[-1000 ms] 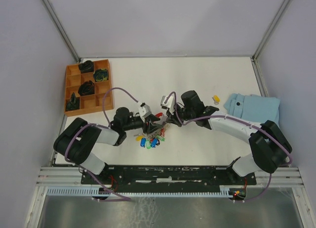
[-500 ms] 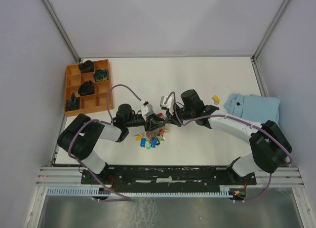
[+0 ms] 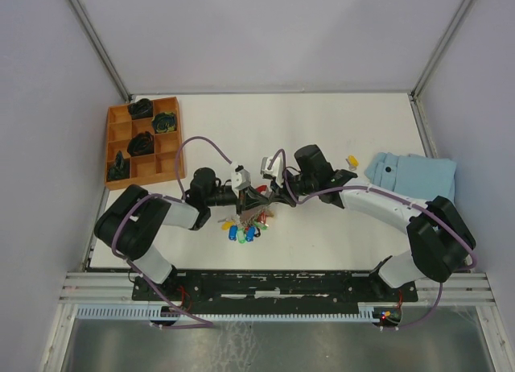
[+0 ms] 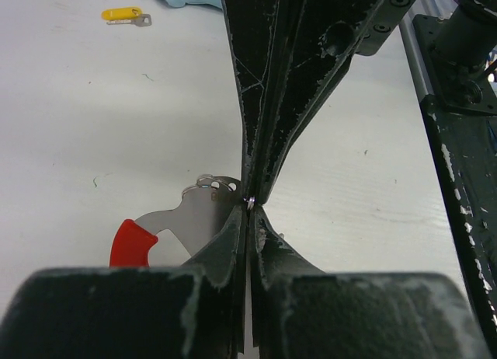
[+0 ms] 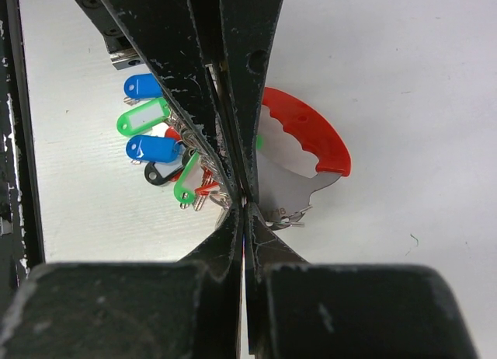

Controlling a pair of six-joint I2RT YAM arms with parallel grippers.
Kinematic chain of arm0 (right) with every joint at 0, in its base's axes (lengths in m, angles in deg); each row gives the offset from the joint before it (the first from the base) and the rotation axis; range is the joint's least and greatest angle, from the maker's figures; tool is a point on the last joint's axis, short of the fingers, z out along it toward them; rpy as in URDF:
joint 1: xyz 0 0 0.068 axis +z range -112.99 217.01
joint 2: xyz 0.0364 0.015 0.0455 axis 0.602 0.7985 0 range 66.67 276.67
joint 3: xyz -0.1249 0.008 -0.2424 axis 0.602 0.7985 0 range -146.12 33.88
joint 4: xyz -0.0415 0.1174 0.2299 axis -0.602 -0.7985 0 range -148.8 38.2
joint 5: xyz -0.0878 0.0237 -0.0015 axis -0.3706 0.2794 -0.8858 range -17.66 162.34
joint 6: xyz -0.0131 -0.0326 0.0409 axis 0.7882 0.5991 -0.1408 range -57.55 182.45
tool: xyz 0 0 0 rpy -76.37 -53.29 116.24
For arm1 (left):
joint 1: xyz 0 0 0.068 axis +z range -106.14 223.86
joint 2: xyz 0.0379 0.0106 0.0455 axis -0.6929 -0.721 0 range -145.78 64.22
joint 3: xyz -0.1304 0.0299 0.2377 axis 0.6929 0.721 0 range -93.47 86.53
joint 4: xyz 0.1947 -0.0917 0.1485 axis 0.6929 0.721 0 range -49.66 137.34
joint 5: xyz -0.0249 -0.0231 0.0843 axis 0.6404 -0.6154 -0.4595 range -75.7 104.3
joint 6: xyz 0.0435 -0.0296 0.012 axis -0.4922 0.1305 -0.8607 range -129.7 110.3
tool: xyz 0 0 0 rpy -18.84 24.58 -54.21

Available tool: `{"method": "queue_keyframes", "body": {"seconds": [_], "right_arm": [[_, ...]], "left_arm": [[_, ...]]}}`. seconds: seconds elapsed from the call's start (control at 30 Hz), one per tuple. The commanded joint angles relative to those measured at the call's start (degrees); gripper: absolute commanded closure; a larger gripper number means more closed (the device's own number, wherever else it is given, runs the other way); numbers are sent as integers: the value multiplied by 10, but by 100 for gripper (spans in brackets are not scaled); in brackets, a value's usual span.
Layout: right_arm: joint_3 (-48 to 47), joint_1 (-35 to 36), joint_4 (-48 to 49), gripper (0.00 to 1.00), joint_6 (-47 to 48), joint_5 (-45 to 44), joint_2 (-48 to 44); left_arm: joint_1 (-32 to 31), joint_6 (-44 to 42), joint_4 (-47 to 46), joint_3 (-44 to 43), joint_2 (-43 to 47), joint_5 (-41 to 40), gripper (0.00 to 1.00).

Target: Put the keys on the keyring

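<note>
The keyring (image 5: 289, 182) is a grey metal plate with a curved red strap (image 5: 311, 130) and thin wire rings. It hangs between both grippers at the table's middle (image 3: 262, 211). My left gripper (image 4: 249, 204) is shut on a thin wire ring of the keyring (image 4: 194, 214), tip to tip with the right one. My right gripper (image 5: 245, 200) is shut on the same ring from the opposite side. Several keys (image 5: 151, 137) with blue and green tags hang in a bunch under the ring (image 3: 242, 230). One yellow-tagged key (image 3: 352, 160) lies alone to the right (image 4: 124, 15).
An orange compartment tray (image 3: 173, 164) with dark items stands at the back left. A folded light-blue cloth (image 3: 412, 175) lies at the right edge, beside the yellow key. Both forearms and purple cables crowd the table's near middle.
My left gripper moved right up to the right gripper's tips and closed from open onto the wire ring. The right arm stayed still and shut.
</note>
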Motion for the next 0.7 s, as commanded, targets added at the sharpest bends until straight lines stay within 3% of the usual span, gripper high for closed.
{"method": "queue_keyframes", "body": {"seconds": [0.0,0.1,0.23,0.47,0.67], "right_arm": [[-23,0,18,97,-5,-5,-15],[-11,-1,24,79,-25,-47,-37],[9,-1,27,70,-56,-103,-68],[49,-1,52,65,-89,-158,-92],[49,-2,72,65,-107,-138,-55]], "left_arm": [[-3,-14,-11,-10,7,-4,97],[-3,-10,-10,-3,17,-23,97],[-2,-1,-12,5,25,-45,97],[-2,11,-26,20,42,-68,97],[-3,5,-26,28,52,-73,97]]}}
